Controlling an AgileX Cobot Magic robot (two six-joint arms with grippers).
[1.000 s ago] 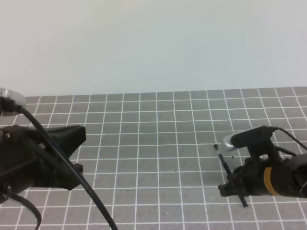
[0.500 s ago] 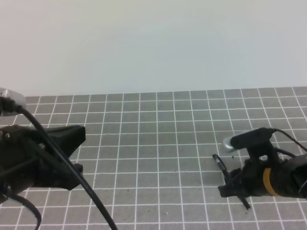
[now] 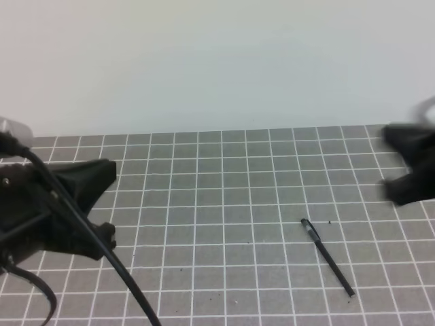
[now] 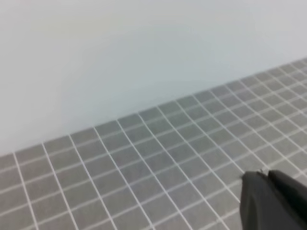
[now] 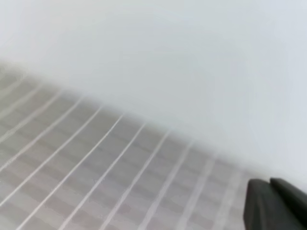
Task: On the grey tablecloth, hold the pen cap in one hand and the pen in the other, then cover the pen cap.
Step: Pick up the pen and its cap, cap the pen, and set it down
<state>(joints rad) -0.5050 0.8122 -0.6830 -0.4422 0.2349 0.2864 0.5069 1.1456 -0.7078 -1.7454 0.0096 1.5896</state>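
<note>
The black pen (image 3: 327, 257) lies slanted on the grey tablecloth (image 3: 217, 204), right of centre, and nothing touches it. Its upper-left end (image 3: 310, 229) is thicker and looks like the pen cap seated on it; no separate cap shows. My right gripper (image 3: 406, 174) is a blurred dark shape at the far right edge, up and away from the pen. In the right wrist view its fingers (image 5: 267, 182) stand together with nothing between them. My left gripper (image 4: 264, 176) is shut and empty, and its arm (image 3: 61, 210) sits at the far left.
A plain pale wall (image 3: 217, 61) rises behind the cloth's far edge. A black cable (image 3: 102, 258) from the left arm curves down across the lower left of the cloth. A few tiny dark specks dot the grid.
My right gripper has left the pen and swung up to the far right edge. The pen now lies alone on the cloth. The left arm has barely shifted.
</note>
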